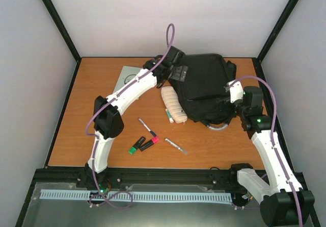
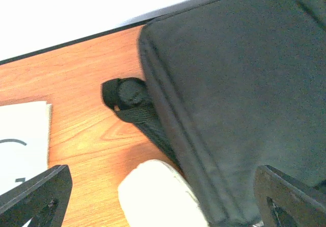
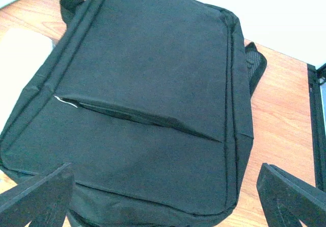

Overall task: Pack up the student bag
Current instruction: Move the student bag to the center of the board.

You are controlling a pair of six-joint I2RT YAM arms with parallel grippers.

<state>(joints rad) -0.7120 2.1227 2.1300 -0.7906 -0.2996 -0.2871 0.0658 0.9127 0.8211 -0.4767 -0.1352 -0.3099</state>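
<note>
The big black student bag lies flat at the back right of the table, front pocket up. Both claws are wide open and hold nothing. The left claw is over the bag's left edge, and the right claw is over its front. The white paper has black marks, cut off and too little to read. A strap pokes out from under the bag, and the rest of it is hidden.

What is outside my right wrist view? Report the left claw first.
Observer: The left claw is open and empty over the student bag's left edge.
Operator: Name what lies nearer the arm bases.
Observer: A green marker, a red marker, a white pen and a grey pen lie loose on the table.
Operator: Check beneath the left arm.
Observer: Some white paper lies flat there, left of the bag.
</note>
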